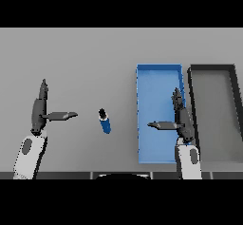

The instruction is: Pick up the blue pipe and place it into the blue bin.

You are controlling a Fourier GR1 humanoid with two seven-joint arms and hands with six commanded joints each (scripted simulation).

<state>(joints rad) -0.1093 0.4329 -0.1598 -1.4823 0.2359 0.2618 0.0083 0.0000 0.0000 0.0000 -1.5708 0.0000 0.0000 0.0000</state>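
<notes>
The blue pipe (104,121) is lying on the counter (85,58) between my two hands, its long axis running near-to-far with a slight tilt. My left robot hand (40,110) and right robot hand (180,119), which is hovering over the blue bin (159,68), are both holding fingers straight, empty. The left looks marginally nearer.

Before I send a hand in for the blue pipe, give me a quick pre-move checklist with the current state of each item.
1. Blue pipe lying free on the table, nothing touching it: ok.
2. Left hand open, thumb pointing toward the pipe, apart from it: ok.
3. Right hand open and holding nothing: ok.
4. Blue bin holds no objects, though the right hand hangs over it: ok.
5. Dark bin sits right of the blue bin; do not confuse them: ok.
6. Pipe grasped: not ok, not yet done.
</notes>
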